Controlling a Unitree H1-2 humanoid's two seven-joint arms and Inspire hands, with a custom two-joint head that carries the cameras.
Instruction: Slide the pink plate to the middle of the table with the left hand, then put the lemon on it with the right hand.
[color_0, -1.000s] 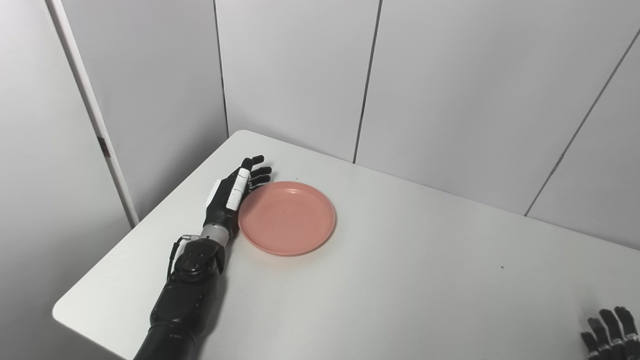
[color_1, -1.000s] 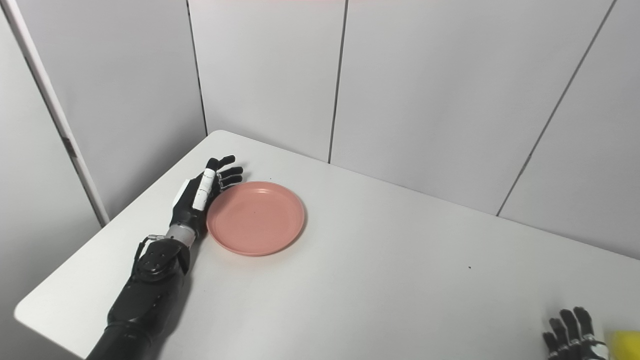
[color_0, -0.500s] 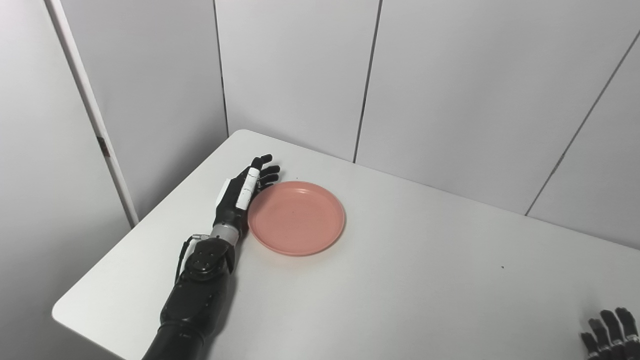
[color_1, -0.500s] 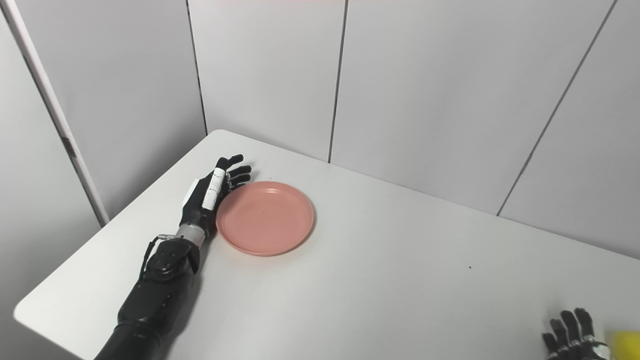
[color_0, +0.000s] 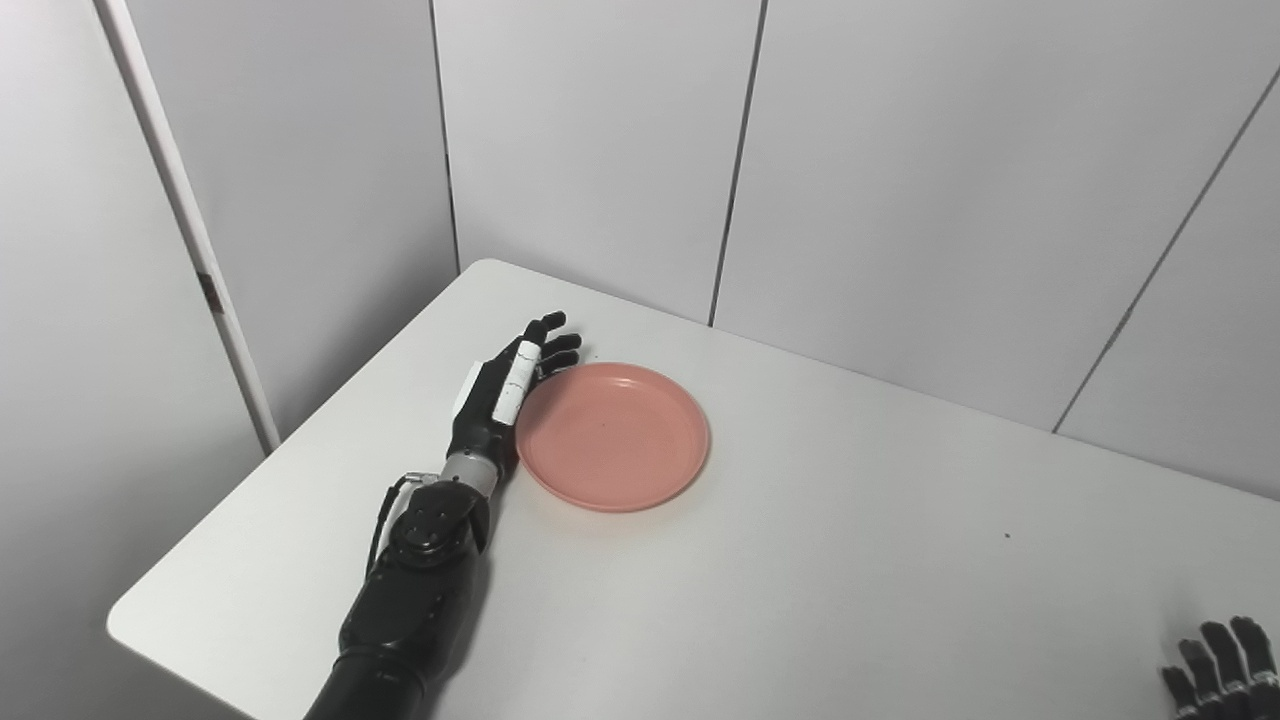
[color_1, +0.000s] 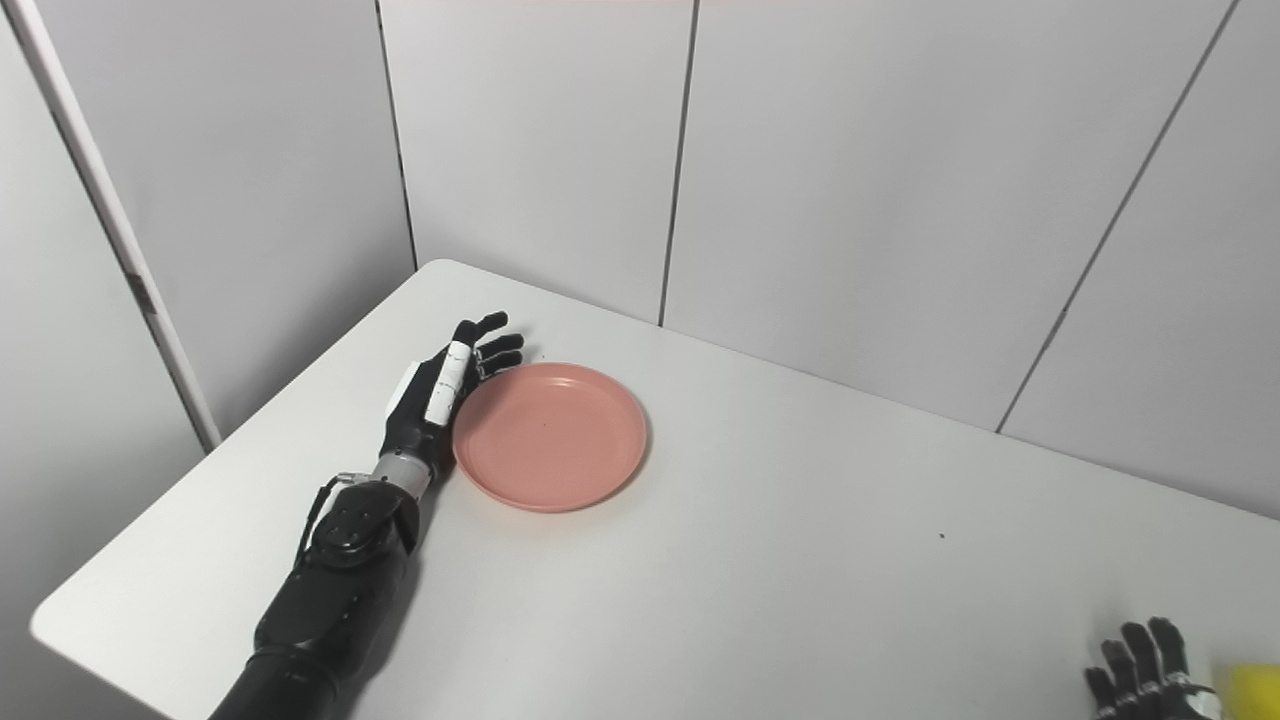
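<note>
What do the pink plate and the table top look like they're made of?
Pink plate: probably plastic or melamine, with an even matte colour, a thin raised rim and no glaze glare. Table: smooth white laminate or coated board, judging by its soft sheen and rounded corner. Neither is certain from looks alone.

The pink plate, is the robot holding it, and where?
No hold. The left hand, fingers curled, is pressed against the left rim of the round pink plate, pushing it. The right hand holds nothing beside the yellow lemon.

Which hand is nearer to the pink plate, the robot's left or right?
Left. The left hand rests against the pink plate at its left rim; the right hand sits far off at the table's near right corner.
</note>
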